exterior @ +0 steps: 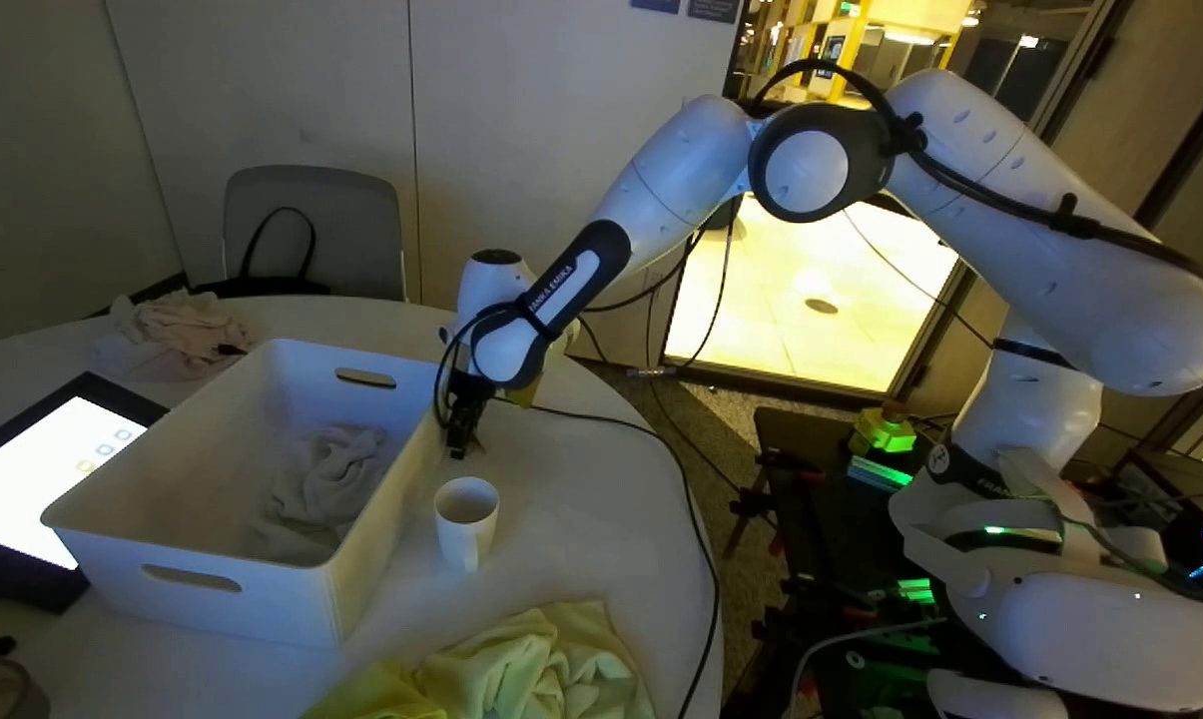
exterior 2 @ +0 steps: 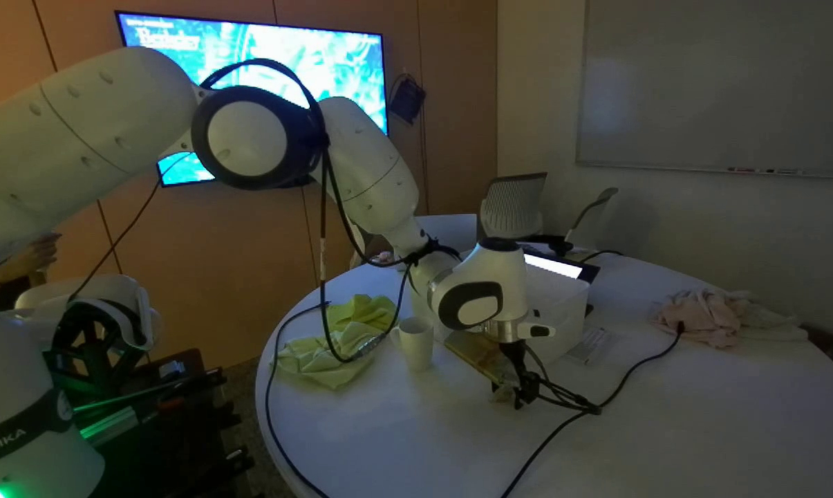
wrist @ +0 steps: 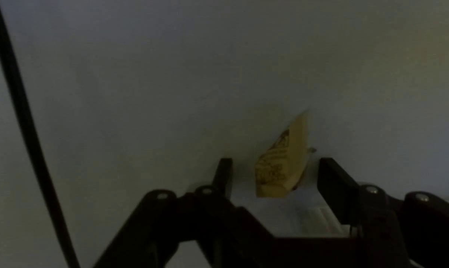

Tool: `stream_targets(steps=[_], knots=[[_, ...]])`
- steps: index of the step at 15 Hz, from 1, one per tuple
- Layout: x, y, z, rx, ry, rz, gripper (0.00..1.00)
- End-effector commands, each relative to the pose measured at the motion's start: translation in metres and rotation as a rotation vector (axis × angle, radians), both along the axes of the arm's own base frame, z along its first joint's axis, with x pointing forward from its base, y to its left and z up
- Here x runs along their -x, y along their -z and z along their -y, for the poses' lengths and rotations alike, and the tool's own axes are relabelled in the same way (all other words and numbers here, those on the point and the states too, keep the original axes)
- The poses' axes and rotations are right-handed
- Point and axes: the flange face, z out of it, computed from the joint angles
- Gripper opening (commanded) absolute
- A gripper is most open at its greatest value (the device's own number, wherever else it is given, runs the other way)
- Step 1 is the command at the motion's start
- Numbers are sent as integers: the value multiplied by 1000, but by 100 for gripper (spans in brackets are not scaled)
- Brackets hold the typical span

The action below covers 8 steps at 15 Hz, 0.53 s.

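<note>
A small crumpled yellow-brown paper wrapper point(wrist: 274, 169) with dark print lies on the white table in the wrist view. My gripper point(wrist: 275, 163) is open around it, one dark finger on each side, with a gap to the paper left and right. In an exterior view the gripper point(exterior: 458, 447) points down at the tabletop, just beside the wall of the white box point(exterior: 212, 589). A white mug point(exterior: 466, 519) stands upright close by. The wrapper point(exterior 2: 503, 394) shows only partly behind the fingers in an exterior view.
Inside the box lies a pale cloth point(exterior: 331, 479). A yellow-green cloth point(exterior: 531, 664) is bunched near the table edge, and a pinkish cloth point(exterior 2: 706, 318) lies farther off. A black cable point(wrist: 27, 123) crosses the table near the gripper. A lit tablet point(exterior: 52, 479) flanks the box.
</note>
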Motion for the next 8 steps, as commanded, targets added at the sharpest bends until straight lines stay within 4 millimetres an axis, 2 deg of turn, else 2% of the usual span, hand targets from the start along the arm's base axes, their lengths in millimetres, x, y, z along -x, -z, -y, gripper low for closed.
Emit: stream_targets(steps=[1,4,5,6,8], knots=[[-6,1,0,29,-16,21,58],[-4,1,1,39,-26,5,47],[-3,1,1,42,-30,0,48],[-2,2,1,49,-37,-6,45],[0,3,1,63,-47,-16,49]])
